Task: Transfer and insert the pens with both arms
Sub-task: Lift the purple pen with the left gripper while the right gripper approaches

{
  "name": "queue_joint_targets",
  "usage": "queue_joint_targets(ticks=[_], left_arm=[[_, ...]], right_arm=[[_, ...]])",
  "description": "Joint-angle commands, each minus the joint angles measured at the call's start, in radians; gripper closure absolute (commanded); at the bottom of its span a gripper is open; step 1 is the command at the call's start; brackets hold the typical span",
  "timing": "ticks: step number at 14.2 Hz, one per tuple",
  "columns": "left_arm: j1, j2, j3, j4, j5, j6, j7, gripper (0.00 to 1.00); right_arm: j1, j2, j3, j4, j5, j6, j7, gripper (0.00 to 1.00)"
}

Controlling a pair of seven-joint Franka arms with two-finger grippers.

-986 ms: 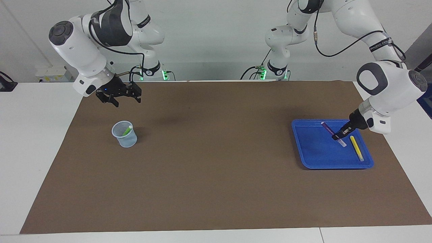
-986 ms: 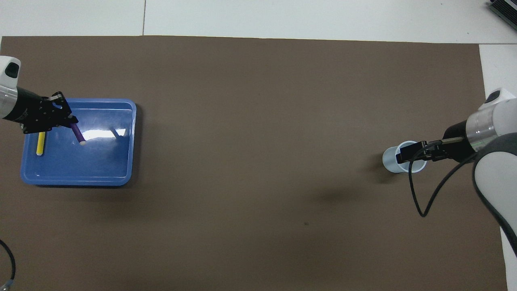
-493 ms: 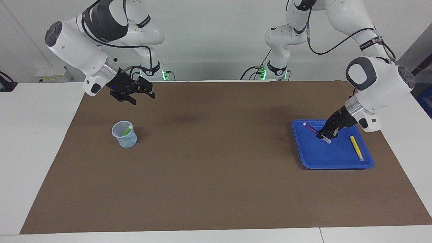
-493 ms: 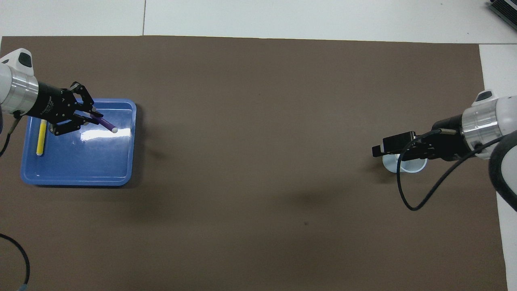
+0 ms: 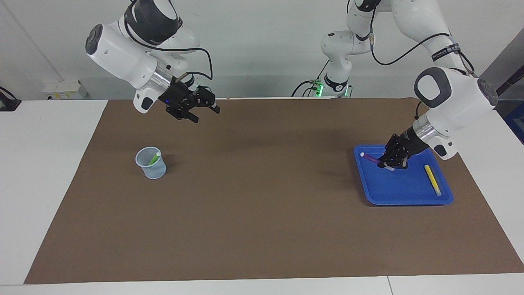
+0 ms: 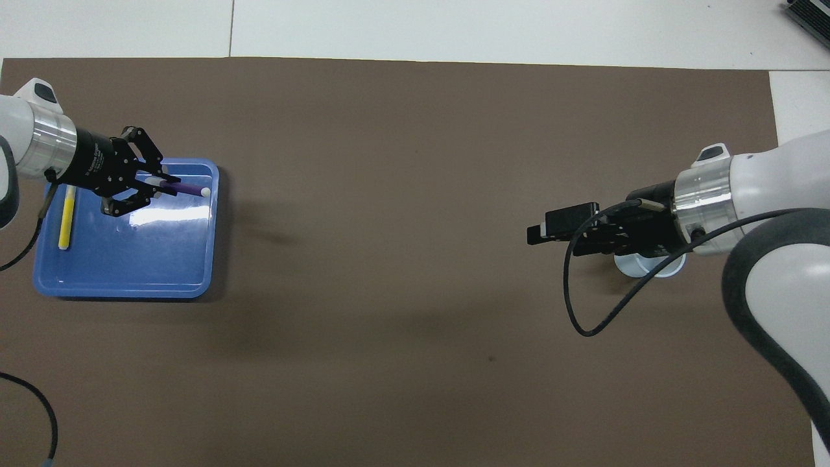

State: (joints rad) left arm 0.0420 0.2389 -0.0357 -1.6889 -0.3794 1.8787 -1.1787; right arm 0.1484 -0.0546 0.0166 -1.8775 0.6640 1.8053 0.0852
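My left gripper [image 5: 389,163] is shut on the dark purple pen [image 5: 370,158] and holds it roughly level, a little above the blue tray [image 5: 401,190]. In the overhead view the left gripper [image 6: 165,187] grips the purple pen [image 6: 189,189] over the tray [image 6: 130,272]. The yellow pen [image 5: 432,179] lies in the tray and shows in the overhead view [image 6: 65,217]. The bright green pen [image 5: 154,158] stands in a pale blue cup [image 5: 152,167]. My right gripper [image 5: 205,114] is open and empty, up over the mat. In the overhead view the right gripper [image 6: 542,228] partly covers the cup [image 6: 648,268].
A brown mat [image 5: 262,213] covers most of the white table. A black cable [image 6: 583,305] loops from the right wrist. The tray stands toward the left arm's end, the cup toward the right arm's end, with bare mat between them.
My left gripper has lifted the purple pen off the tray floor and turned it level, moving toward the table's middle. My right gripper has risen from over the cup and moved toward the middle.
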Motion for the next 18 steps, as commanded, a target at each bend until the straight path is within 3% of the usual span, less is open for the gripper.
queue_joint_targets(ticks=[1, 4, 8, 13, 18], left_arm=[[-0.049, -0.047, 0.008, -0.015, -0.032, 0.0, -0.139, 1.0], [-0.157, -0.081, 0.01, -0.018, -0.036, -0.015, -0.325, 1.0], [-0.292, -0.202, 0.008, -0.107, -0.064, -0.015, -0.502, 1.0], [-0.332, -0.329, 0.008, -0.196, -0.118, -0.026, -0.599, 1.0], [-0.424, -0.354, 0.008, -0.238, -0.118, -0.006, -0.708, 1.0]], right_arm=[[0.025, 0.001, 0.0, -0.02, 0.06, 0.02, 0.011, 0.0], [0.078, 0.009, 0.002, -0.037, 0.103, 0.07, 0.024, 0.0], [0.163, 0.016, 0.002, -0.045, 0.161, 0.161, 0.083, 0.0], [0.198, 0.024, 0.002, -0.045, 0.199, 0.187, 0.085, 0.04], [0.266, 0.027, 0.002, -0.045, 0.282, 0.269, 0.097, 0.04]])
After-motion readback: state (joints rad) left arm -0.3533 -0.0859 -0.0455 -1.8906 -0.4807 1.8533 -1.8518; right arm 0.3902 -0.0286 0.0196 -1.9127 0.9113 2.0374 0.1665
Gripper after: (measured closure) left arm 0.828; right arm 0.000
